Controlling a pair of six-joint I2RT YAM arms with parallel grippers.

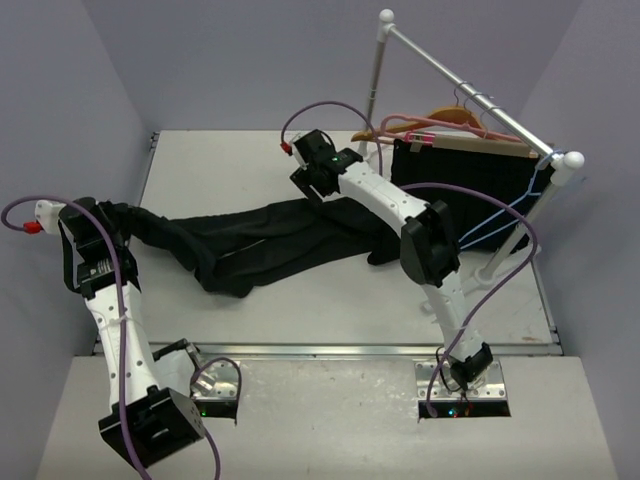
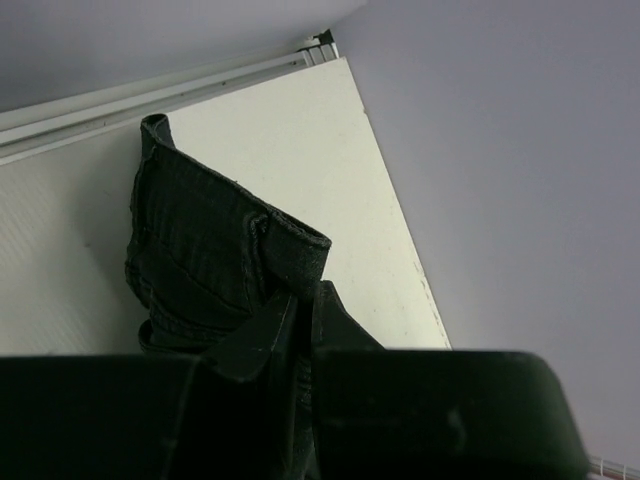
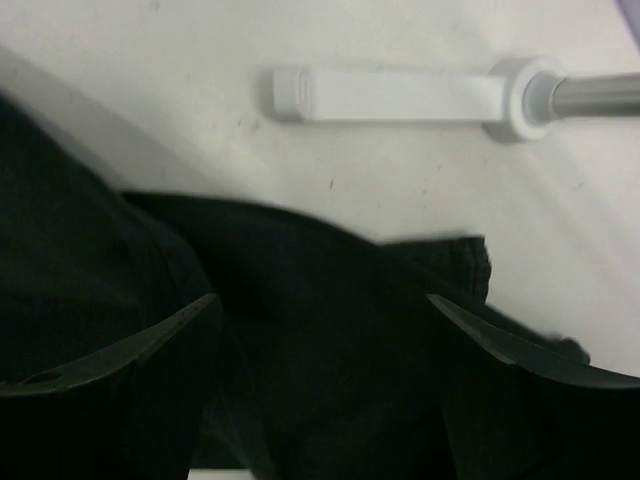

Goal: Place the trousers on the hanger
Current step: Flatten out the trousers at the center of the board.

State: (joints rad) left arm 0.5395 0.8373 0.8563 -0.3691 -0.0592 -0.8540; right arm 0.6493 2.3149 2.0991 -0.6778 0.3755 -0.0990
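Plain lavender-grey walls (image 1: 250, 60) close in a white table (image 1: 220, 160) on three sides, under soft, even light that casts only faint shadows. A garment rail (image 1: 470, 95) with white posts and a chrome bar stands at the table's right rear, its white foot (image 3: 400, 95) flat on the tabletop. A metal strip (image 1: 330, 350) edges the near side, with a grey speckled board (image 1: 330, 430) before it.

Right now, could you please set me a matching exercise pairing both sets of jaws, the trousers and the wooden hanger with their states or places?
1 left jaws
2 right jaws
3 trousers
4 wooden hanger

a hangs on the rail
b open above the trousers
c lies across the table
d shut on the trousers

Pairs: 1-d, 2-b, 3-c, 4-a
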